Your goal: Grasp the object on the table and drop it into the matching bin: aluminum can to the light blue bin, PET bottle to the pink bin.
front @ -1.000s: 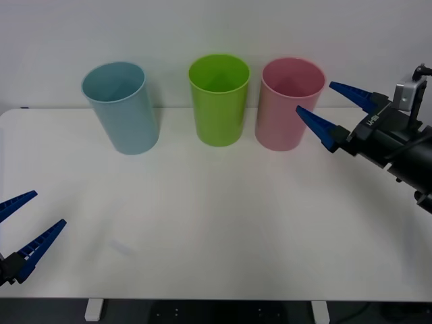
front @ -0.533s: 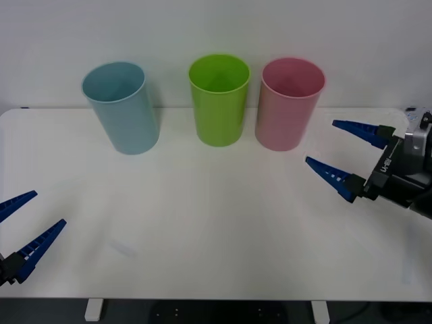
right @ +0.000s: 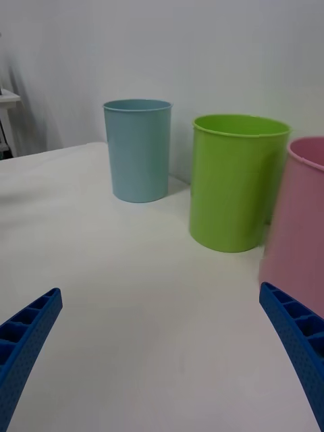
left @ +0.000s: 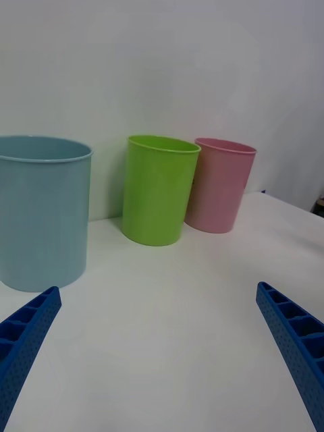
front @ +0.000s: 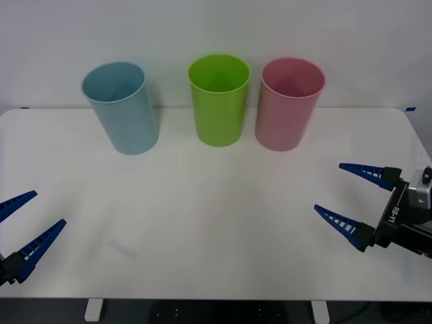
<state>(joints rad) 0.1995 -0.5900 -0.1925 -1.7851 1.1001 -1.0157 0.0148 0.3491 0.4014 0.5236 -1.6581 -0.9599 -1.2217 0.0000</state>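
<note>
Although no bottle lies anywhere on the worktop (front: 202,216), the likeliest reading is that it already sits inside the pink bin (front: 289,104), whose inside cannot be seen from these angles. That bin stands at the far right of a row of three, with the lime green bin (front: 219,99) in the middle and the light blue bin (front: 122,106) at the far left, all upright and apart from each other. A second ago the right pincer (front: 356,201) hung spread beside the pink bin's rim; since then it has drawn back and down to the near right of the worktop, fingers wide apart and holding nothing. This retreat suggests the drop is done and the arm is heading to rest. Near the left edge, the left pincer (front: 23,229) waits with its fingers parted, unmoved.
</note>
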